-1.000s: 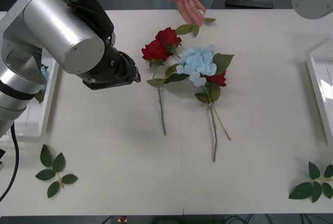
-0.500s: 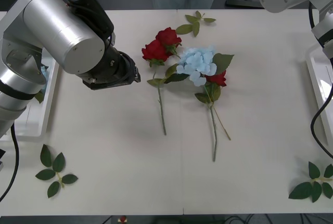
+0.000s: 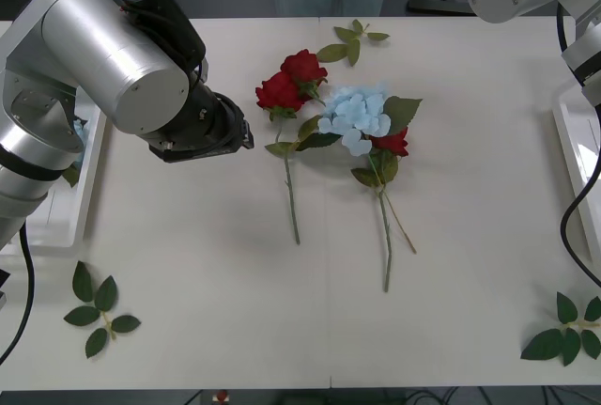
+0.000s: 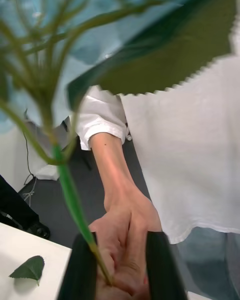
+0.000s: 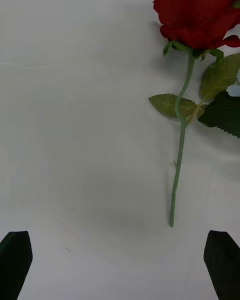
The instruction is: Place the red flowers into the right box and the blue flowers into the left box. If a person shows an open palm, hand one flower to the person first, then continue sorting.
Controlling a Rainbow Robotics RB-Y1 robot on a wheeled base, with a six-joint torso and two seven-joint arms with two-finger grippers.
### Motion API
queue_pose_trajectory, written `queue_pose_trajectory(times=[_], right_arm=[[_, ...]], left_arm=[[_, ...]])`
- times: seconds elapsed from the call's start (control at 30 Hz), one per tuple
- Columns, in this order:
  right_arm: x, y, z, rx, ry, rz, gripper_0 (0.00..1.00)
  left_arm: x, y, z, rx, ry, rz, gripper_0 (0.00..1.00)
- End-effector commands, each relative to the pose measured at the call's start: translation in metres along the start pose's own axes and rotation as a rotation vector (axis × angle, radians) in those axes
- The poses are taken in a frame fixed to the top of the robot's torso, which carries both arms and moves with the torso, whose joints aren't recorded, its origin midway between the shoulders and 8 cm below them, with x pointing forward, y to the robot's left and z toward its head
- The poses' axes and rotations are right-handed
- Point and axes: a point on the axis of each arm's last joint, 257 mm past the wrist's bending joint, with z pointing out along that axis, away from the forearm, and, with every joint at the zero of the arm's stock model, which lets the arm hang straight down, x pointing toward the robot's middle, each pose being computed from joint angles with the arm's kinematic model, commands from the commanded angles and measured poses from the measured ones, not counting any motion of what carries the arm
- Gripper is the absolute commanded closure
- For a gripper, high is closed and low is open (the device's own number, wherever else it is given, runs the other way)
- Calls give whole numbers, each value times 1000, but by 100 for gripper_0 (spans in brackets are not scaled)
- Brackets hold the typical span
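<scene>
Hovering above the white tabletop (image 3: 188,264), the left pincer (image 5: 120,260) has its black fingers spread wide at both corners of the left wrist view, with nothing between them. Beyond them a deep-red artificial rose (image 5: 197,10) lies flat on its thin green stem. In the front view the left arm's silver and black housing sits left of the flower pile, near but apart from it.

The red flowers (image 3: 291,81) lie at the tabletop's middle: two blooms side by side, touching, and a third red bloom (image 3: 392,142) tucked under the edge of the pale sky-blue hydrangea cluster (image 3: 357,116). Their long stems run toward the robot.

The right arm reaches up at the far right corner of the front view. In the right wrist view the right pincer (image 4: 120,267) has its black fingers drawn narrow around a thin green stem (image 4: 70,190) carrying pale blue petals and a large green leaf. A person's hand (image 4: 125,230) in a white sleeve lies between those fingers too, touching the stem.

The shallow translucent white left box (image 3: 66,198) sits at the left edge, partly behind the left arm. The matching right box (image 3: 575,156) shows its rim at the right edge. Loose green leaf sprigs (image 3: 94,306) lie at the near corners and the far edge.
</scene>
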Motion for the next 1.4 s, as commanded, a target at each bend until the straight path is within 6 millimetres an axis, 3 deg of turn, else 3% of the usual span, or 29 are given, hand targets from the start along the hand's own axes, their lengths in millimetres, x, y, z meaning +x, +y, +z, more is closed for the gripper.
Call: queue_pose_trajectory(times=[0.03,0.63,0.67,0.73,0.77,0.9,1.0,1.17,1.4], right_arm=[[-34,16,3,-28,-57,-58,0],[-34,16,3,-28,-57,-58,0],[-16,16,3,-28,-36,-50,0],[-15,16,2,-29,-33,-49,0],[-26,17,1,-32,-47,-55,0],[-23,7,-6,-14,14,-60,0],[-16,8,-19,-24,113,-2,0],[1,11,-67,-36,387,100,0],[23,11,-169,-54,802,256,0]], left_arm=[[-22,-8,-18,18,-56,14,0],[-22,-8,-18,18,-56,14,0],[-22,-8,-18,18,-56,14,0],[-22,-8,-18,18,-56,14,0],[-22,-8,-18,18,-56,14,0],[-22,-8,-18,18,-56,14,0],[-22,-8,-18,18,-56,14,0],[-22,-8,-18,18,-56,14,0],[-22,-8,-18,18,-56,14,0]])
